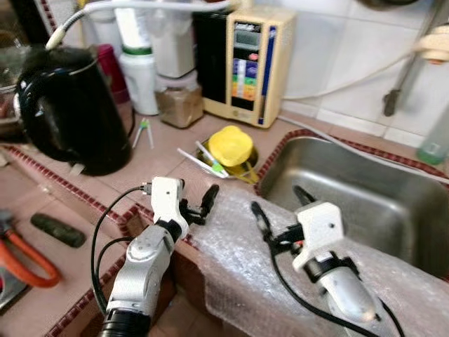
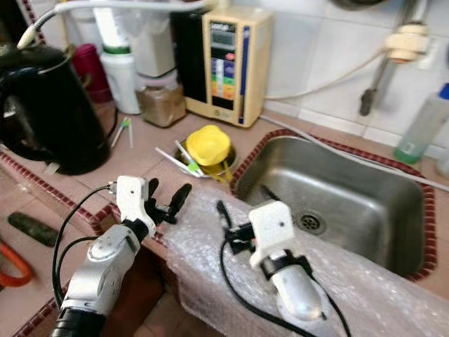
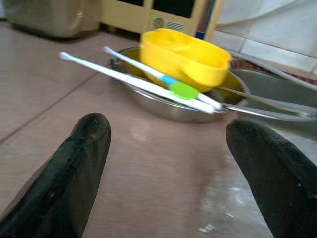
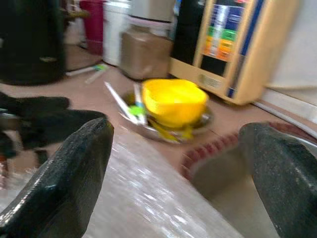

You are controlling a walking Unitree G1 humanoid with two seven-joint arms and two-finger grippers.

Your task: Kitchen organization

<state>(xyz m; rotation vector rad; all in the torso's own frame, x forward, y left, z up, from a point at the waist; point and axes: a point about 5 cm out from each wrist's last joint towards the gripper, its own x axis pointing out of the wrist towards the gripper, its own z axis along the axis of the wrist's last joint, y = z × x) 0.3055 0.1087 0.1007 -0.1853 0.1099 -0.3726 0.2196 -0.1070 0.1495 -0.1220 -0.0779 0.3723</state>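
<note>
Two grippers reach out before us over the tiled table's near edge, where a sheet of bubble wrap (image 1: 238, 267) is draped. Our left gripper (image 1: 195, 203) hovers low at the edge of the wrap, its jaws spread wide and holding nothing; in the left wrist view its black fingers (image 3: 74, 168) frame the dish ahead. Our right gripper (image 1: 280, 207) hangs over the wrap near the front left corner of the steel sink (image 1: 379, 210), jaws likewise wide apart and empty.

Just beyond both grippers sits a shallow metal dish (image 3: 148, 101) on the table, close beside the sink's left rim. A yellow plastic cup (image 1: 230, 145) lies inside it, and two white sticks, perhaps training chopsticks, lie across its rim, one with a green and blue patch.

Further left we see a black electric kettle (image 1: 66, 109), with red-handled pliers (image 1: 28, 263) and a dark oblong object (image 1: 57, 229) on the lower ledge nearby. Against the tiled wall stand a cream water ionizer (image 1: 245, 63), a jar of brown powder (image 1: 179, 102) and a white bottle (image 1: 138, 77).
</note>
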